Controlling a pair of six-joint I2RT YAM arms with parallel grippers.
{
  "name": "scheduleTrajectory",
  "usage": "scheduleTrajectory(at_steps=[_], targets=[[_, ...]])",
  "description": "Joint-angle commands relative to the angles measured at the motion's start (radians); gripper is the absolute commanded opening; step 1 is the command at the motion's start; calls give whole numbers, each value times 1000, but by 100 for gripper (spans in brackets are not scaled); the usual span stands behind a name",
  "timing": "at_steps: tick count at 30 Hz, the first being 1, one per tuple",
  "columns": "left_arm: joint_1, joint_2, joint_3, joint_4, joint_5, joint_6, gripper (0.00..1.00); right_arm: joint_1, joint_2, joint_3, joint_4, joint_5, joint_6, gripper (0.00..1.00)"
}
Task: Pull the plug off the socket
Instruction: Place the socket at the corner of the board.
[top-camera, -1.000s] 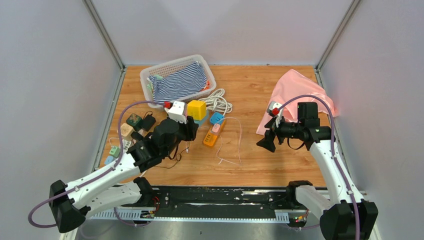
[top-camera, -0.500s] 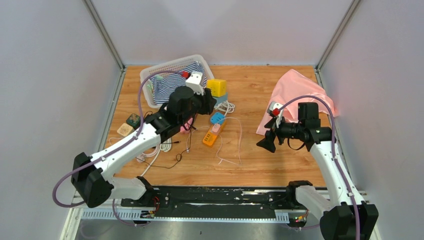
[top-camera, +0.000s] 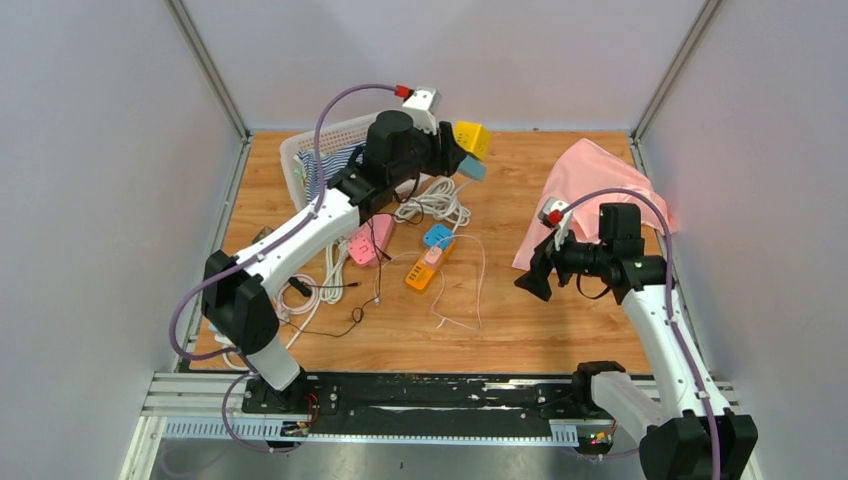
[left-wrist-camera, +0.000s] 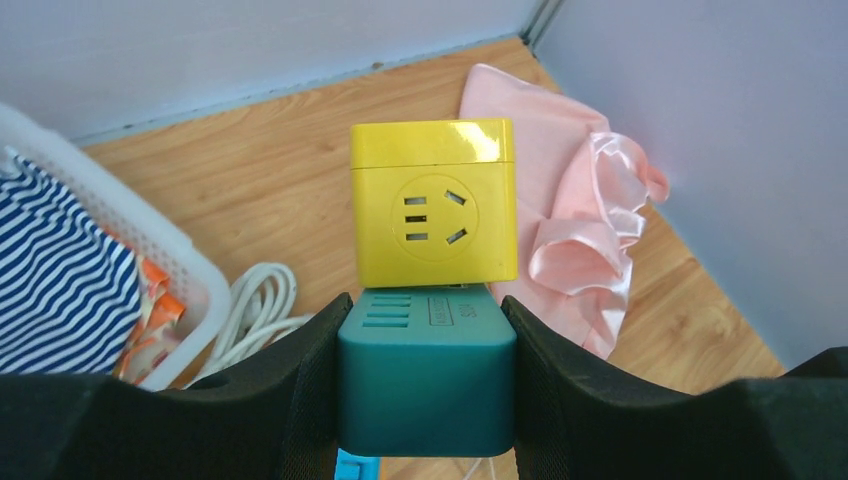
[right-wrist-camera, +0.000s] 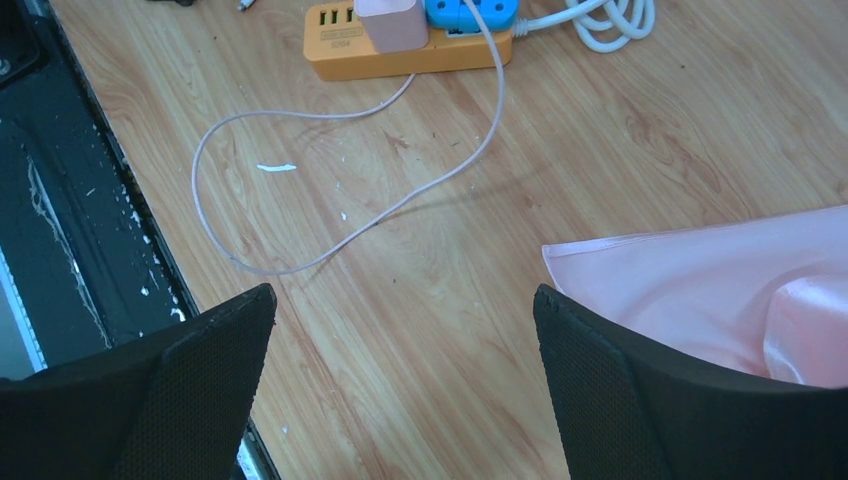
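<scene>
My left gripper is raised above the back of the table, shut on a teal socket block that fills the gap between its black fingers. A yellow cube plug, with a socket face toward the left wrist camera, sits tight against the teal block's far end. In the top view the yellow cube and teal block hang in the air beside the basket. My right gripper hovers open over bare wood at the right, nothing between its fingers.
A white basket with striped cloth stands back left. A pink cloth lies back right. An orange power strip with a pink plug and blue adapter, a white cable coil and a thin loose wire lie mid-table.
My left arm has swung up, away and to the right, carrying the teal block and yellow cube from just in front of the basket to above the back centre. The right arm has barely moved.
</scene>
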Motion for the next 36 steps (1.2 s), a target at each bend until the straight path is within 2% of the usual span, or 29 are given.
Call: scheduleTrajectory(at_steps=[1,12,19,23,27,33,36], targets=[[0,51,152,98,108,-19,0,-26,-22,41,27,32,86,100],[82,107,379,95,149,-67,0,-52,-25,40,57,7,145,100],[88,102,446,66,156,-58,0,-51,13,32,88,-87,179,100],[90,75,399,39,152,-27,0,-51,40,29,110,-135,185,100],[102,20,285,64,158,-14,0,-38,73,25,136,-185,186,100],[136,-95,150,66,140,28,0,-14,81,25,134,-168,175,100],[149,-120,138,67,175,5,0,-16,65,24,134,-153,171,100]])
